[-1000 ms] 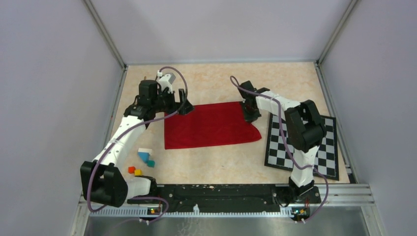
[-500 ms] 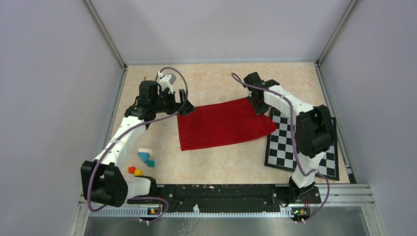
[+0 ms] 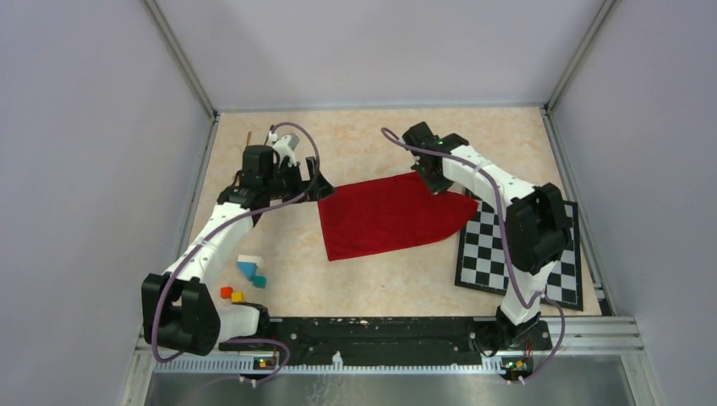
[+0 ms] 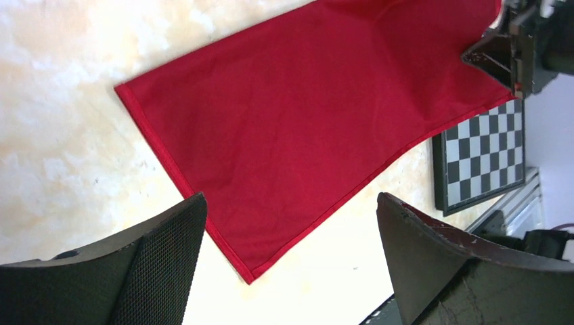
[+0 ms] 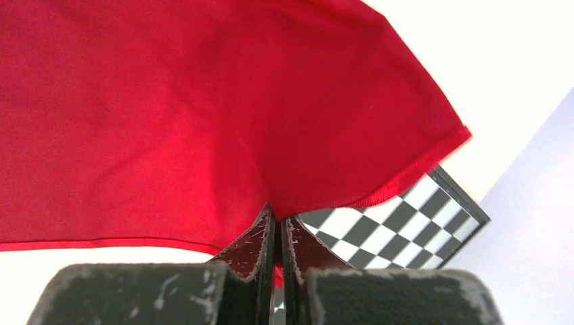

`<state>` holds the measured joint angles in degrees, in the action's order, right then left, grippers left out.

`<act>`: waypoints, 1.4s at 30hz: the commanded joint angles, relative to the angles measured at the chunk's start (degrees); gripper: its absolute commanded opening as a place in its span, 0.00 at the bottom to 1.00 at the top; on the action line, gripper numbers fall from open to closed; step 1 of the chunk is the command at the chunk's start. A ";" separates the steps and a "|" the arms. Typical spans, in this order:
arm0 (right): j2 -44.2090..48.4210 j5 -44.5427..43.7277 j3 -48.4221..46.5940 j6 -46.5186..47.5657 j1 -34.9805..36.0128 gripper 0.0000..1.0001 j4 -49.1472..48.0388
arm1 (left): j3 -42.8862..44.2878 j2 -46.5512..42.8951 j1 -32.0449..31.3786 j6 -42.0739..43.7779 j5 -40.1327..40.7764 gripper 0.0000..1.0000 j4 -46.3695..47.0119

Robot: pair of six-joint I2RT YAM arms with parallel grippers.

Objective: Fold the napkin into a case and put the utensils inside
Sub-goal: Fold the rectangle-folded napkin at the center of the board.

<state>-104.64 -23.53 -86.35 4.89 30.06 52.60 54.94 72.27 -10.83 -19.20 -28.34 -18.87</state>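
The napkin [image 3: 389, 216] lies spread mid-surface [image 3: 380, 288] btwn the two arms, not yet folded into any case, its right side reaching onto the far-left corner of the chequered mat [image 3: 541, 262]. The right fingers [image 5: 252, 245] are clamped tight on a pinch of cloth at its far right edge. The left fingers [image 4: 162, 233] stand wide apart, nothing btwn them, just off the napkin's far left corner. Risk as I see it: only one side is held, so any pull will prob. skew or bunch the cloth rather than fold it square. The bite is small, so it could slip out. The bit draped on the mat might also snag or tug it. Spoons: can't pick them out w/ certainty. The right wrist cam shows the pinch itself and the hem sagging over the checks, which from above is hidden under the wrist. The left wrist cam shows the left hem lying flat and free. Only the top view shows the small coloured blocks [image 3: 245, 279], near the left arm, well apart from the cloth.
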 commanded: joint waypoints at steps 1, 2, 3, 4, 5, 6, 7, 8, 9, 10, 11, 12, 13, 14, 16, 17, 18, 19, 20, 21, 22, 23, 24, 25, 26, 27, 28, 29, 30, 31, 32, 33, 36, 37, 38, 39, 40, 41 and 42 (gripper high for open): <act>-2.80 3.80 -6.47 -3.85 5.51 0.00 2.77 | -6.57 -1.80 1.25 -10.27 0.45 0.98 3.18; -3.68 4.92 -7.46 -4.39 6.73 0.00 2.98 | -8.53 -2.57 1.51 -12.12 0.03 0.98 4.83; -4.35 5.88 -8.52 -5.91 7.79 0.00 3.22 | -10.26 -3.22 1.67 -13.49 -0.36 0.98 6.93; -5.08 7.25 -9.55 -6.90 9.02 0.00 3.27 | -11.33 -3.69 1.83 -14.41 -0.51 0.98 7.66; -5.78 9.27 -10.37 -7.61 10.04 0.00 3.00 | -11.89 -3.99 1.93 -15.01 -0.35 0.98 7.56; -6.40 11.33 -11.09 -8.09 11.20 0.00 2.67 | -12.31 -4.24 2.02 -15.21 -0.11 0.98 7.64; -7.04 13.43 -11.54 -8.54 12.03 0.00 2.12 | -12.64 -4.63 2.10 -15.18 0.08 0.98 7.67; -7.86 15.49 -11.95 -8.95 12.87 0.00 1.52 | -12.87 -5.10 2.25 -14.98 0.38 0.98 7.49; -8.65 16.69 -12.60 -9.27 13.58 0.00 1.12 | -13.03 -5.50 2.34 -14.72 0.94 0.98 7.17; -9.37 17.84 -13.24 -9.73 14.36 0.00 0.75 | -13.08 -5.85 2.43 -14.42 1.74 0.98 6.68; -10.11 18.88 -14.26 -10.16 14.97 0.00 0.30 | -13.08 -6.19 2.54 -14.27 2.56 0.98 6.18; -10.73 20.23 -14.81 -10.43 15.54 0.00 -0.33 | -13.18 -6.66 2.64 -14.23 3.47 0.98 5.65; -11.31 21.40 -15.34 -10.91 16.00 0.00 -1.10 | -13.34 -6.81 2.73 -14.45 4.65 0.98 5.25; -12.04 22.37 -16.12 -11.27 16.41 0.00 -1.72 | -13.67 -6.88 2.86 -14.97 5.83 0.98 4.83; -13.66 25.06 -18.15 -11.87 17.04 0.00 -2.26 | -14.92 -6.61 2.92 -16.19 7.36 0.97 5.14; -14.54 26.35 -19.30 -12.20 17.31 0.00 -2.29 | -15.87 -6.31 2.92 -16.82 7.72 0.96 5.97; -15.42 27.02 -20.43 -12.59 17.62 0.00 -2.19 | -16.84 -5.85 2.96 -17.15 7.90 0.93 6.63; -16.09 27.51 -21.35 -13.00 17.91 0.00 -2.11 | -17.34 -5.19 2.93 -17.48 8.07 0.88 6.88; -16.63 27.94 -22.08 -13.44 18.11 0.00 -2.08 | -17.81 -4.41 2.92 -17.76 8.56 0.85 7.18; -16.94 28.08 -22.60 -13.93 18.18 0.00 -2.11 | -18.39 -3.70 2.92 -17.95 8.84 0.83 7.81; -17.06 28.02 -22.79 -14.28 18.19 0.00 -2.19 | -19.17 -2.78 2.81 -17.92 8.90 0.81 9.00; -17.08 27.98 -22.68 -14.51 18.19 0.00 -2.18 | -19.65 -1.80 2.75 -17.97 8.48 0.78 9.89; -16.89 27.78 -22.54 -14.62 18.19 0.00 -2.28 | -19.79 -0.73 2.77 -18.01 7.74 0.72 10.58; -16.64 27.30 -22.24 -14.64 18.19 0.00 -2.30 | -19.66 0.53 2.64 -17.94 7.12 0.68 10.94; -16.31 26.67 -21.80 -14.72 18.14 0.00 -2.24 | -19.57 1.58 2.50 -18.11 6.58 0.66 11.33; -15.84 25.70 -21.39 -14.73 18.00 0.00 -1.97 | -19.59 2.36 2.30 -18.46 6.20 0.65 11.70; -14.97 24.69 -20.71 -14.65 17.68 0.00 -1.63 | -19.68 2.85 2.16 -18.74 6.02 0.64 12.06; -13.98 23.92 -19.68 -14.60 17.10 0.00 -1.39 | -19.74 2.96 2.06 -19.03 5.74 0.64 12.29; -12.67 23.73 -18.30 -14.44 16.34 0.00 -1.47 | -19.91 2.68 2.04 -19.23 5.29 0.64 12.71; -11.11 23.71 -16.35 -14.32 15.42 0.00 -1.57 | -20.27 2.03 1.92 -19.22 4.68 0.64 13.32; -9.28 23.09 -13.54 -14.29 14.40 0.00 -1.75 | -20.42 0.66 1.87 -19.22 4.01 0.65 13.83; -7.26 22.35 -11.46 -14.22 13.12 0.00 -1.75 | -20.51 -0.42 1.87 -19.21 3.46 0.67 14.09; -1.12 22.50 -3.96 -14.20 8.30 0.00 -2.16 | -19.91 -2.54 1.87 -19.23 1.95 0.70 14.12; 1.00 22.66 -1.40 -14.20 6.49 0.00 -2.29 | -19.45 -2.79 1.87 -19.43 1.34 0.70 14.01; 2.76 23.04 0.63 -14.14 4.40 0.00 -2.43 | -19.07 -2.62 1.87 -19.73 0.72 0.71 14.06; 4.32 23.30 2.66 -14.07 1.42 0.00 -2.73 | -18.47 -2.12 1.93 -20.15 -0.61 0.71 14.24; 5.74 24.00 4.63 -14.03 -0.60 0.00 -3.40 | -17.77 -1.56 1.95 -20.39 -1.31 0.71 14.34; 6.98 24.97 6.38 -13.98 -2.68 0.00 -4.36 | -17.28 -0.83 1.95 -20.56 -1.87 0.71 14.52; 7.86 25.82 7.85 -13.69 -4.59 0.00 -5.40 | -16.90 -0.06 1.95 -20.76 -2.23 0.71 14.95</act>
<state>-103.81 0.69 -83.07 -8.82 32.23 50.39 35.27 70.98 -8.73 -38.87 -26.74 -7.14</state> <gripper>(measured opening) 0.009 0.712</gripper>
